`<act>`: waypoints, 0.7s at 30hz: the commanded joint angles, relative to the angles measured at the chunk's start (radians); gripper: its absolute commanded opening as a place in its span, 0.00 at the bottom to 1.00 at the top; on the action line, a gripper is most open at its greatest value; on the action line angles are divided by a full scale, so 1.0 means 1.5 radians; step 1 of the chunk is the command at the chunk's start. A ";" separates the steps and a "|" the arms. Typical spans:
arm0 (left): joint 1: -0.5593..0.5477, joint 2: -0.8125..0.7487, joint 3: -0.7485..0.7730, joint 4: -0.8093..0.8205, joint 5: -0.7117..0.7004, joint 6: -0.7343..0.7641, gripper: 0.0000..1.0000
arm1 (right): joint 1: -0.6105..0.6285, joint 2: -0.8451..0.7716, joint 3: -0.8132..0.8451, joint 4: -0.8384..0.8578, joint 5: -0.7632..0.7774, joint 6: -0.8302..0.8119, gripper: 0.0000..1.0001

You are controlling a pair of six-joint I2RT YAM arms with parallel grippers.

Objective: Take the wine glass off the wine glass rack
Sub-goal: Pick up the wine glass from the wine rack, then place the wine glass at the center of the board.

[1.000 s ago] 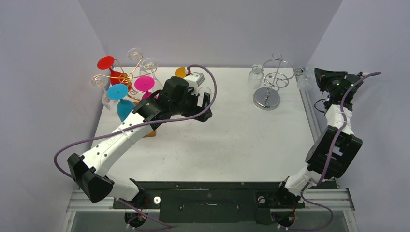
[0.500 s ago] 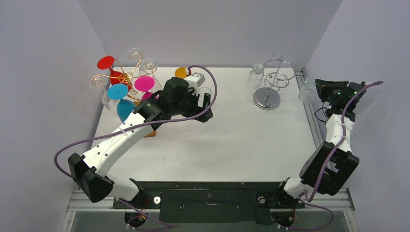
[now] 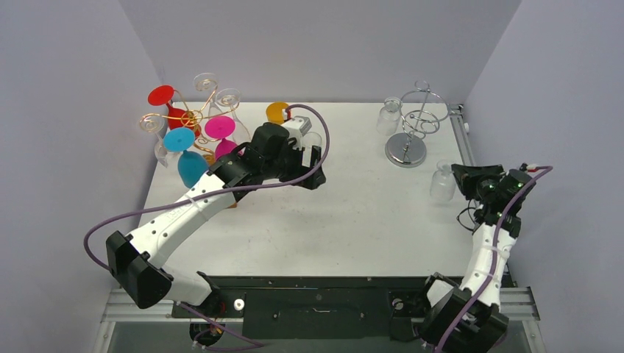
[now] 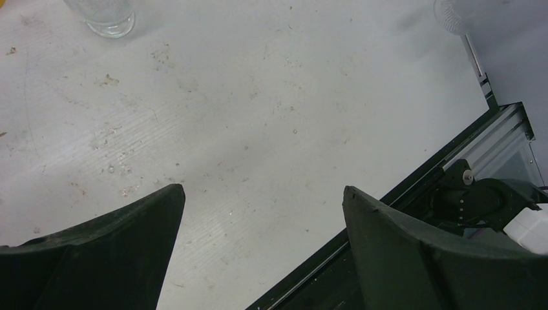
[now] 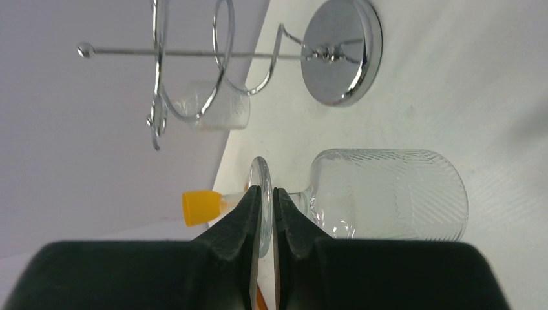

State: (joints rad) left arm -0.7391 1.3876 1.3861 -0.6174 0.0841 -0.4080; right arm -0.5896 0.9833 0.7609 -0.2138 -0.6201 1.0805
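Observation:
My right gripper [image 3: 462,179] [image 5: 265,191] is shut on the flat base of a clear wine glass [image 3: 442,181] [image 5: 388,194], held bowl-down over the table's right side, clear of the chrome rack [image 3: 409,123] [image 5: 284,55]. One more clear glass [image 3: 389,115] [image 5: 216,106] still hangs on that rack. My left gripper [image 3: 315,163] [image 4: 262,194] is open and empty above the table's middle left, next to the copper rack [image 3: 188,118] of coloured glasses.
The copper rack carries red [image 3: 163,99], blue [image 3: 184,151], pink [image 3: 221,131] and clear glasses. An orange glass [image 3: 277,112] and a clear glass [image 4: 103,14] stand by the left gripper. The table's right edge rail [image 3: 465,147] is close to my right arm.
My right gripper has carried the clear glass from beside the chrome rack forward and down to the table's right side. The left arm has barely moved.

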 commanded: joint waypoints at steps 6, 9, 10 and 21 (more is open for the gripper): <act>-0.002 -0.047 -0.037 0.082 0.000 -0.039 0.97 | 0.175 -0.167 -0.126 -0.004 0.003 0.044 0.00; -0.002 -0.052 -0.042 0.095 0.006 -0.047 0.97 | 0.286 -0.194 -0.136 0.025 0.042 0.093 0.00; -0.002 -0.057 -0.045 0.098 0.011 -0.051 0.97 | 0.308 -0.197 -0.131 0.038 0.063 0.117 0.00; 0.028 -0.106 -0.034 0.196 0.122 -0.129 0.98 | 0.558 -0.121 0.016 0.213 0.173 0.305 0.00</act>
State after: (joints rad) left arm -0.7296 1.2942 1.3121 -0.4751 0.1577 -0.5205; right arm 0.2092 0.7593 0.6491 -0.1719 -0.4351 1.3689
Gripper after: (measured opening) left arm 0.990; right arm 0.054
